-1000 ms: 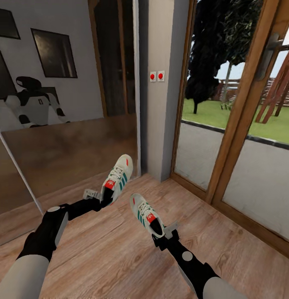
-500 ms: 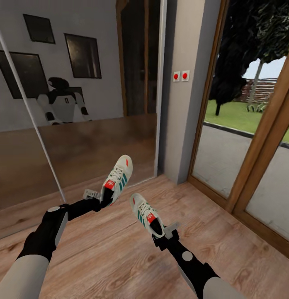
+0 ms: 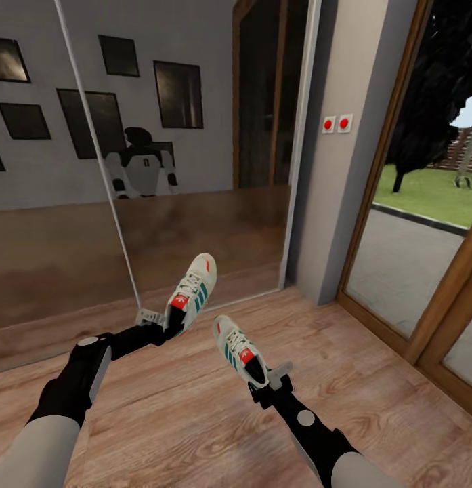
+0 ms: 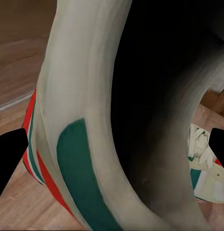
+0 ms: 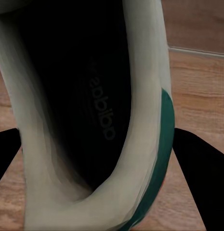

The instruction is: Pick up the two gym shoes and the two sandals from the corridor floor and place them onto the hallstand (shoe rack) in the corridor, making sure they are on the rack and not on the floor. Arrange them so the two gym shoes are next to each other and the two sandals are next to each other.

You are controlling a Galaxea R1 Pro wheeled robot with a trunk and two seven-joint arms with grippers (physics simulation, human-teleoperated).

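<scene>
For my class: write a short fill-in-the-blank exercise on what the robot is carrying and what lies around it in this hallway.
1. Each pincer holds one white ____.
2. The side stripes on the left pincer's shoe are ____.
3. The two round buttons on the wall are ____.
4. The right pincer's shoe is held above a floor of ____ planks.

Missing words: shoe; green; red; wood

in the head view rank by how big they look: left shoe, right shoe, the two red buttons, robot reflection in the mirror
1. Robot reflection
2. Left shoe and right shoe: alike, not ranked
3. Red buttons

The reflection is far away, so this is apparent size alone.
</scene>
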